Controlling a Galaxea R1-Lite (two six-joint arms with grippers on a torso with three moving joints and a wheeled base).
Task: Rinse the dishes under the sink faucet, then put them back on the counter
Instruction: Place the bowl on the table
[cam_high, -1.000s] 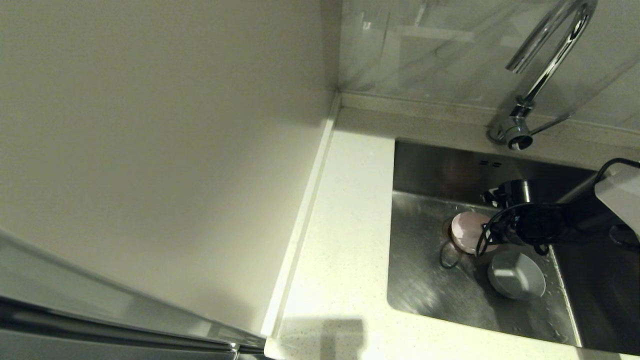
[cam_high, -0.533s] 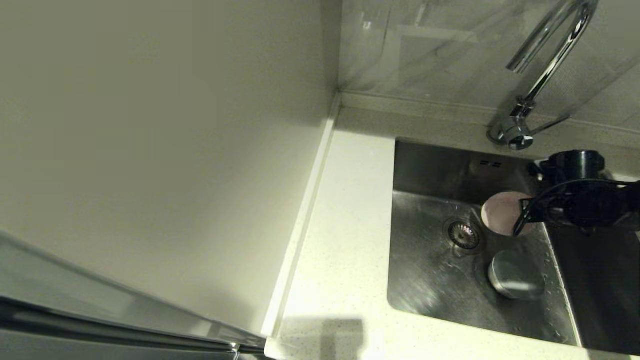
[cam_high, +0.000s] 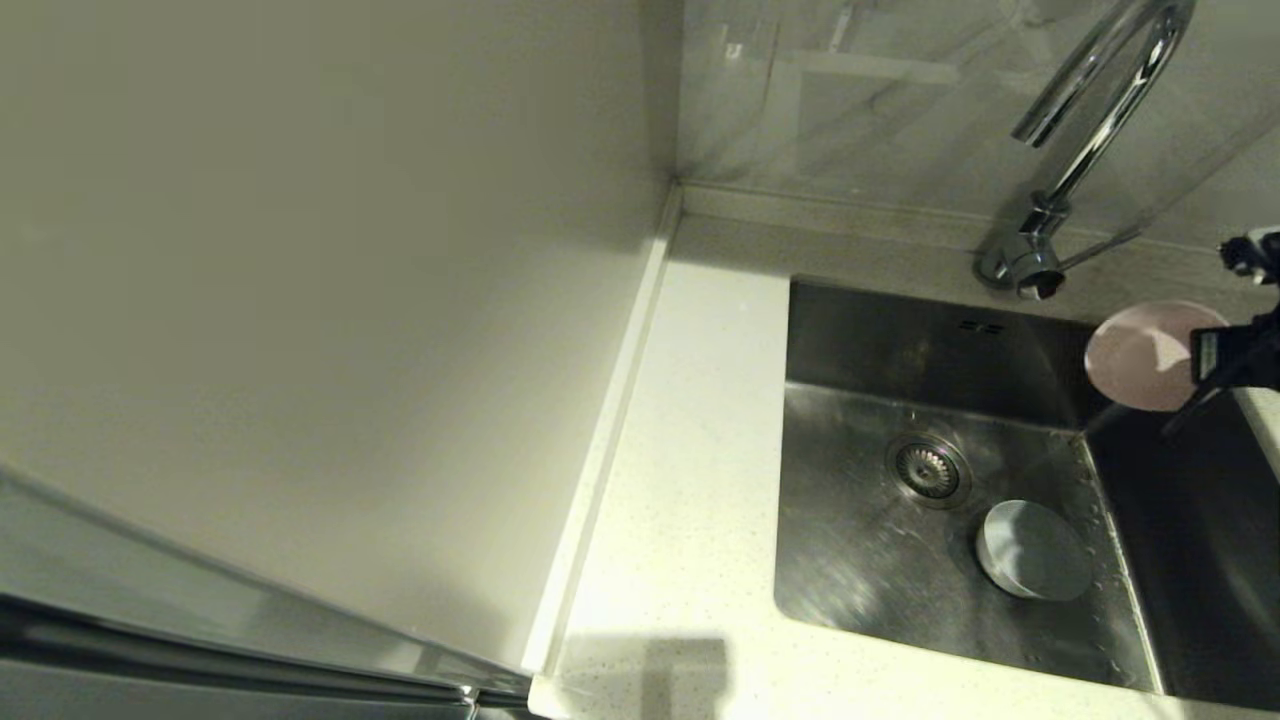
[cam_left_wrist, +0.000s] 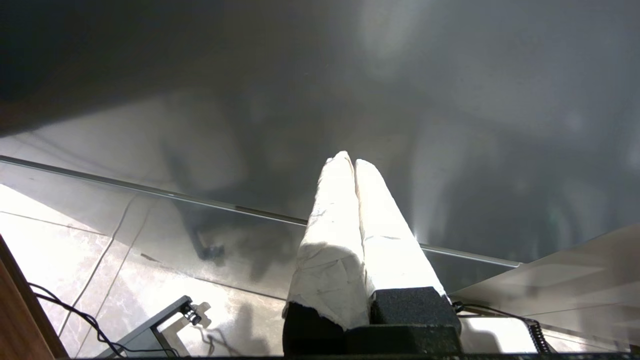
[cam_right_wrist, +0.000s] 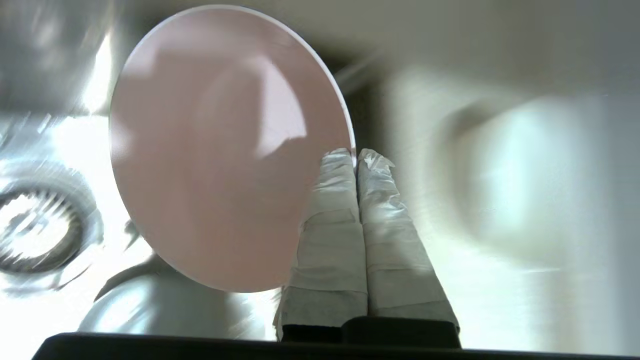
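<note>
My right gripper (cam_high: 1203, 356) is shut on the rim of the pale pink bowl (cam_high: 1140, 356), holding it tilted on edge above the sink's back right corner, below and right of the faucet (cam_high: 1092, 125). In the right wrist view the taped fingers (cam_right_wrist: 330, 200) pinch the pink bowl (cam_right_wrist: 220, 150) at its edge. The pale blue bowl (cam_high: 1034, 550) sits on the floor of the sink (cam_high: 850, 560), right of the drain strainer (cam_high: 928, 468). The white bowl is out of view. My left gripper (cam_left_wrist: 350, 160) is shut and empty, parked away from the sink.
The white speckled counter (cam_high: 690, 450) runs along the sink's left side, with its raised edge strip against the cream wall panel (cam_high: 330, 300). The faucet's thin lever (cam_high: 1100, 248) points right at its base. The sink's darker side wall (cam_high: 1200, 580) lies to the right.
My right gripper has lifted the pink bowl from beside the drain, up and to the right, to the sink's back right corner. The blue bowl and left arm have stayed put.
</note>
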